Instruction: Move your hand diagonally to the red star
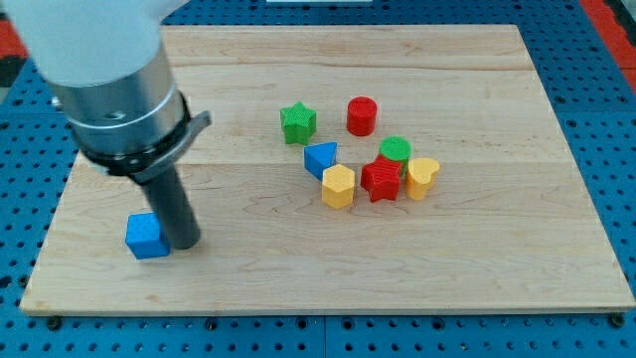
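The red star (381,179) lies right of the board's middle, between a yellow hexagon block (338,186) on its left and a yellow heart-shaped block (422,177) on its right. A green round block (396,149) touches its top. My tip (183,243) rests on the board at the view's lower left, far to the left of the red star. It stands right beside a blue cube (147,237), which is on its left.
A blue triangular block (320,157), a green star (297,122) and a red cylinder (362,115) sit above and left of the cluster. The wooden board (477,259) lies on a blue perforated table.
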Motion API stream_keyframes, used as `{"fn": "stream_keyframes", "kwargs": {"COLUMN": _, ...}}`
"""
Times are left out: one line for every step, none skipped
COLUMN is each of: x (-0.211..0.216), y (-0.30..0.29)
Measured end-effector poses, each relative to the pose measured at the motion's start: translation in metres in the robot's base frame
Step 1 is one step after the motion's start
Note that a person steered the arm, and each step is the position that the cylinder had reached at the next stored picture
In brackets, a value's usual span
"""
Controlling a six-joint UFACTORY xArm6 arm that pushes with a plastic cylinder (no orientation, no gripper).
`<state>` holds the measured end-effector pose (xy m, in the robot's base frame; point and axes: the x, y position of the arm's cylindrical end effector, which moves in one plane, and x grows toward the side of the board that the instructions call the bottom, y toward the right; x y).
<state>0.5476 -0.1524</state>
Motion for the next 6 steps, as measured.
{"fn": "stream_keyframes", "kwargs": {"x": 0.0, "y": -0.045}}
{"fn": "stream_keyframes", "kwargs": {"x": 0.006, "y": -0.063}}
{"fn": "stream_keyframes", "kwargs": {"x": 0.003, "y": -0.028}}
{"fn": "stream_keyframes", "kwargs": {"x": -0.001, "y": 0.008}}
{"fn": "stream_keyframes", "kwargs": {"x": 0.026, "y": 0.09}}
{"fn": "stream_keyframes", "kwargs": {"x": 0.024, "y": 0.209}}
